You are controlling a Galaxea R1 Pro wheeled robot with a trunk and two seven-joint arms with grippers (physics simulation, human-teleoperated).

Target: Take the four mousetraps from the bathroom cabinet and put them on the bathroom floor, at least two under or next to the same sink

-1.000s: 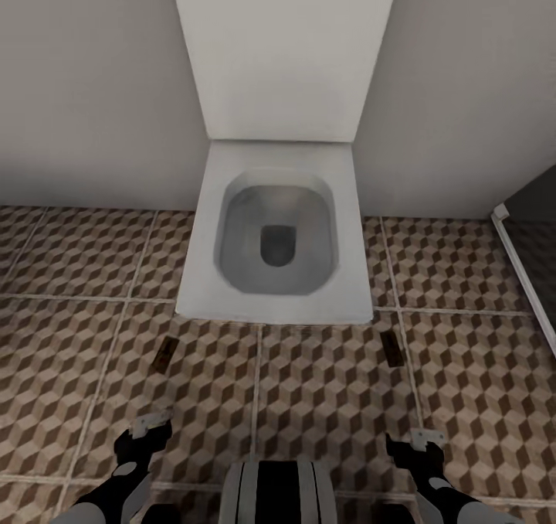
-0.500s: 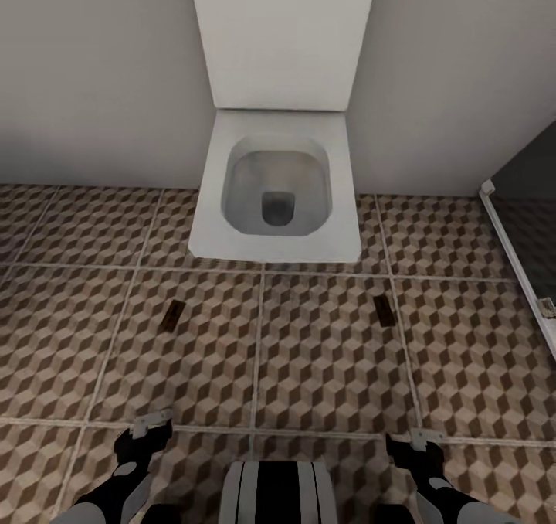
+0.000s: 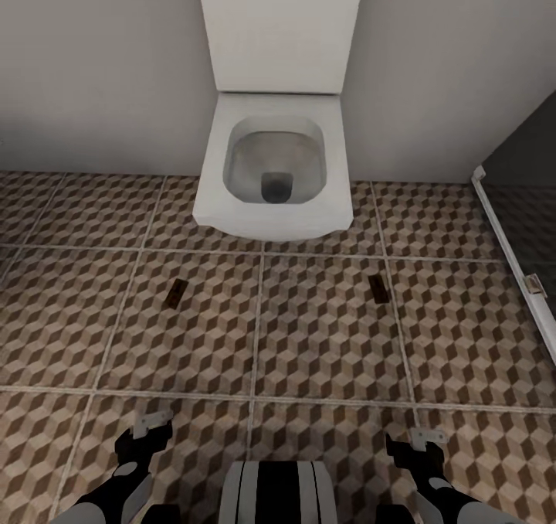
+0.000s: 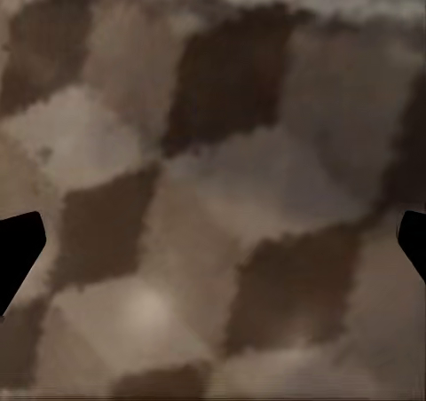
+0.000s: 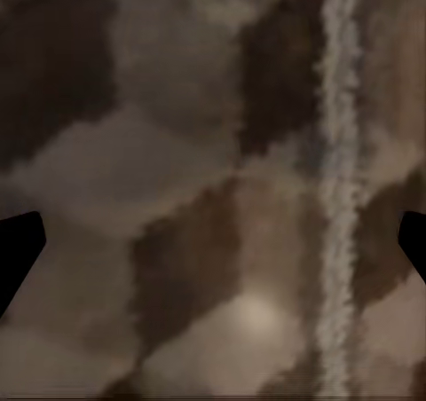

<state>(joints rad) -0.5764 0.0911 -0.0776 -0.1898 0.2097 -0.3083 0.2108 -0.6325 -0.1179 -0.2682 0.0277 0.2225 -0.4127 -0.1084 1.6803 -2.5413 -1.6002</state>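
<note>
Two mousetraps lay on the bathroom floor (image 3: 324, 354) before the toilet (image 3: 270, 199).

Left trap (image 3: 175, 294) and right trap (image 3: 378, 288) were small brown boards, dark parts blurred. Left hand (image 3: 149, 425) and right hand (image 3: 423, 439) hung spread, empty; arms cut off.

Two mousetraps — one (image 3: 175, 294) at nine o'clock, one (image 3: 378, 287) at three o'clock — lay flat, well apart, on the cube-patterned bathroom floor (image 3: 324, 338).
</note>
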